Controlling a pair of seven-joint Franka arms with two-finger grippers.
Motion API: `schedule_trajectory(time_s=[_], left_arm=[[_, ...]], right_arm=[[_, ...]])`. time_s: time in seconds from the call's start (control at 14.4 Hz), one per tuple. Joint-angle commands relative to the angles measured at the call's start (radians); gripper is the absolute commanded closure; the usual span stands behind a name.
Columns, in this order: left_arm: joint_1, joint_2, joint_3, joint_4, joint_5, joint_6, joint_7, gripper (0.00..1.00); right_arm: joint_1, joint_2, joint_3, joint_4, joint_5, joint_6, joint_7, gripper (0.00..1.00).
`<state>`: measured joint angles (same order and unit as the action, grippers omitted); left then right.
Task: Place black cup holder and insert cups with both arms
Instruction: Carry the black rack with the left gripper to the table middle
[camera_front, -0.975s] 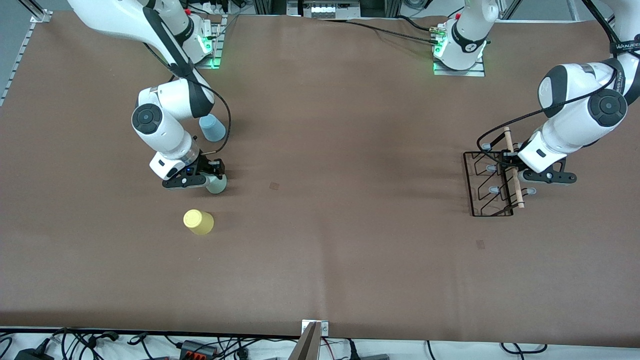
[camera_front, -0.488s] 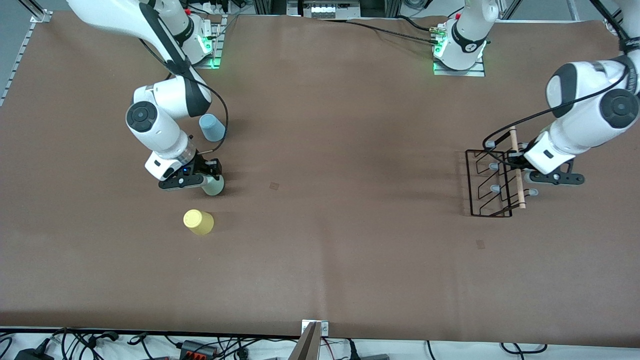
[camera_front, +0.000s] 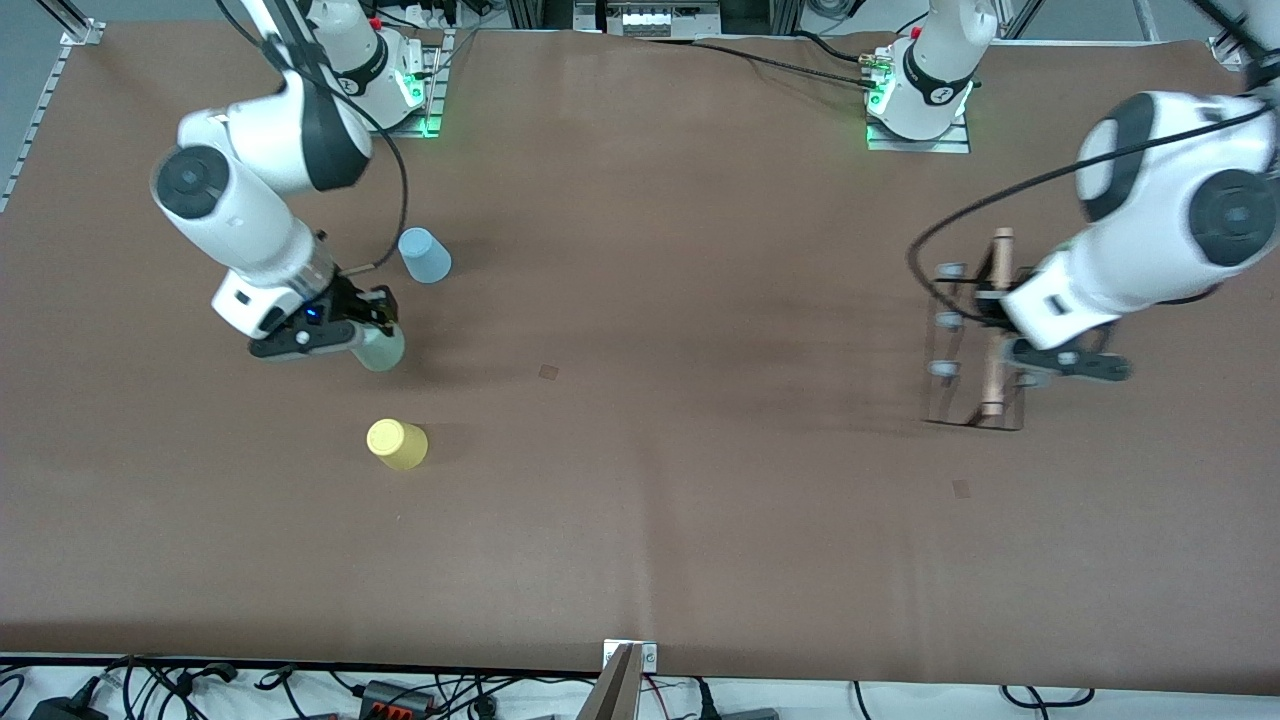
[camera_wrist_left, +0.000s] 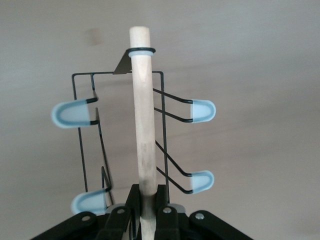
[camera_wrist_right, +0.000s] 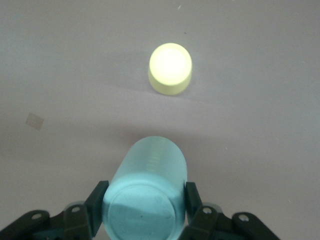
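The left gripper (camera_front: 1010, 335) is clamped on the light wooden rod (camera_front: 995, 320) of the black cup holder (camera_front: 975, 345), toward the left arm's end of the surface (camera_front: 650, 480). In the left wrist view the rod (camera_wrist_left: 142, 115) runs straight out from between the closed fingers (camera_wrist_left: 161, 212), with the blue-grey peg tips (camera_wrist_left: 202, 110) fanned out to either side of it and the thin wire frame hanging beneath. Seen from the front camera the holder looks blurred and tilted; I cannot tell whether its base touches the surface.

The right gripper (camera_front: 365, 335) is closed on the mint green cup (camera_front: 380, 348), its fingers pressed against opposite sides of the cup, as the right wrist view shows (camera_wrist_right: 147, 195). The cup is held up over the surface at the right arm's end, its closed bottom facing the wrist camera.

From that gripper, the yellow cup (camera_front: 397, 444) stands upside down on the surface at about five o'clock in the front view, apart from the held cup. The light blue cup (camera_front: 424, 255) sits at about one o'clock from the gripper, also mouth down, nearer to the right arm's base.
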<state>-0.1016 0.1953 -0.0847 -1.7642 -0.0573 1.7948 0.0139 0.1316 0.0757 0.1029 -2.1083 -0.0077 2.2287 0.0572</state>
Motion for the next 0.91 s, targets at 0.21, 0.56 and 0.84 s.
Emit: schedule_trajectory(time_s=[0.21,0.56,0.84], left_arm=[[-0.251,0.208,0.0,0.218,-0.125,-0.016,-0.23,0.99],[-0.46,0.303,0.002,0.253,-0.124,0.19,-0.469,0.99],[-0.547,0.346,0.005,0.255,-0.116,0.297,-0.575,0.99]], right_arm=[[-0.012,-0.028,0.004,0.087,-0.006,-0.159,-0.04,1.0],[-0.02,-0.022,0.004,0.087,-0.005,-0.15,-0.049,1.0],[-0.03,-0.011,0.004,0.087,-0.003,-0.146,-0.063,1.0]])
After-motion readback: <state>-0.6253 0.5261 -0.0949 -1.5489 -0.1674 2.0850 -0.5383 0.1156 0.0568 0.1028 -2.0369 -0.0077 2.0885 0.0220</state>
